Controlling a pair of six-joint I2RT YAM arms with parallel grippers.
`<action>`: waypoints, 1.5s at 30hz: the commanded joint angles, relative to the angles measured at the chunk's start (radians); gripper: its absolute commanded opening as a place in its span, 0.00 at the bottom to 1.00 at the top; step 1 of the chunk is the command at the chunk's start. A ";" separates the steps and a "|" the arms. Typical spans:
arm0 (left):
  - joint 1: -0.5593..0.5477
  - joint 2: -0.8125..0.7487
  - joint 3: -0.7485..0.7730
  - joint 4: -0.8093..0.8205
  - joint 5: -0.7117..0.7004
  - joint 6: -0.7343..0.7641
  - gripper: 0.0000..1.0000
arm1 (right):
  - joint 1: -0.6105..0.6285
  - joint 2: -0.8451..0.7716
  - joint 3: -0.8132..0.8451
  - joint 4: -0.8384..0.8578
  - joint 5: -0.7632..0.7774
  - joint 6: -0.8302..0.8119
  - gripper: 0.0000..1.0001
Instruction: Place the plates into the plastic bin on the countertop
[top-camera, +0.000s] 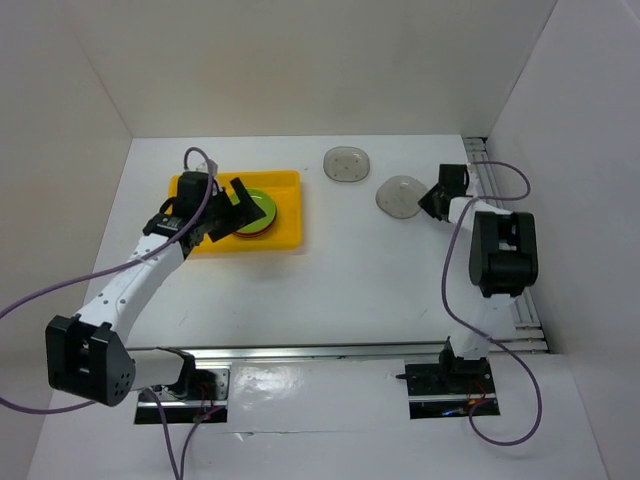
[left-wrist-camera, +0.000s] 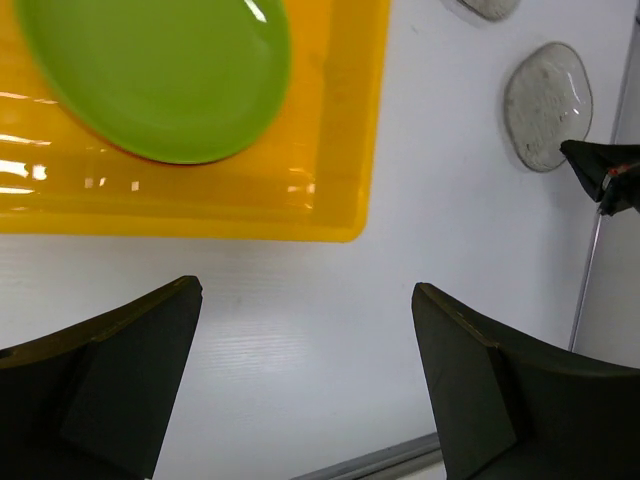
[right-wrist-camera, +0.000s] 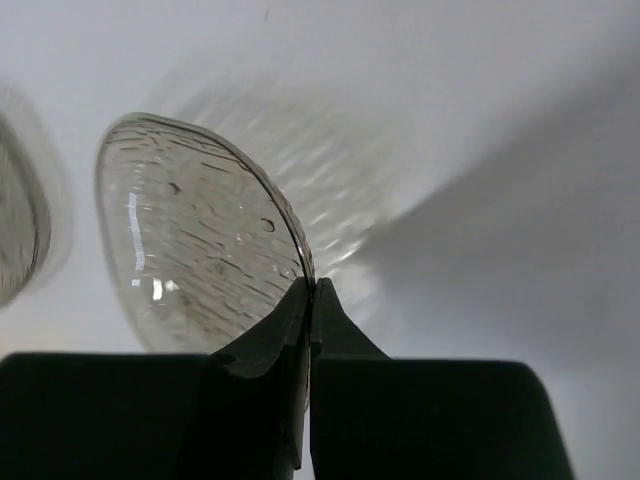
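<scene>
The yellow plastic bin (top-camera: 285, 225) lies at the back left of the white countertop (top-camera: 340, 280). A lime green plate (top-camera: 262, 208) tops a stack in it, with an orange-red rim below. In the left wrist view the green plate (left-wrist-camera: 160, 75) lies in the bin (left-wrist-camera: 340, 120). My left gripper (top-camera: 228, 208) is open and empty above the bin's middle. My right gripper (top-camera: 432, 203) is shut on the rim of a grey rounded-square plate (top-camera: 400, 196), seen tilted in the right wrist view (right-wrist-camera: 190, 250). A second grey plate (top-camera: 346, 164) lies further back.
White walls close the countertop at the back and both sides. A metal rail (top-camera: 500, 180) runs along the right edge and another (top-camera: 330, 352) along the front. Cables hang from both arms.
</scene>
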 joint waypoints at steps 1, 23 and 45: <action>-0.085 0.030 0.080 0.135 0.060 0.055 1.00 | 0.082 -0.294 -0.103 -0.141 0.165 -0.121 0.00; -0.366 0.291 0.234 0.281 0.073 0.126 0.82 | 0.291 -0.841 -0.403 -0.028 -0.489 -0.199 0.00; 0.022 0.202 0.232 0.017 -0.168 -0.069 0.00 | 0.285 -0.576 -0.369 0.101 -0.113 -0.199 1.00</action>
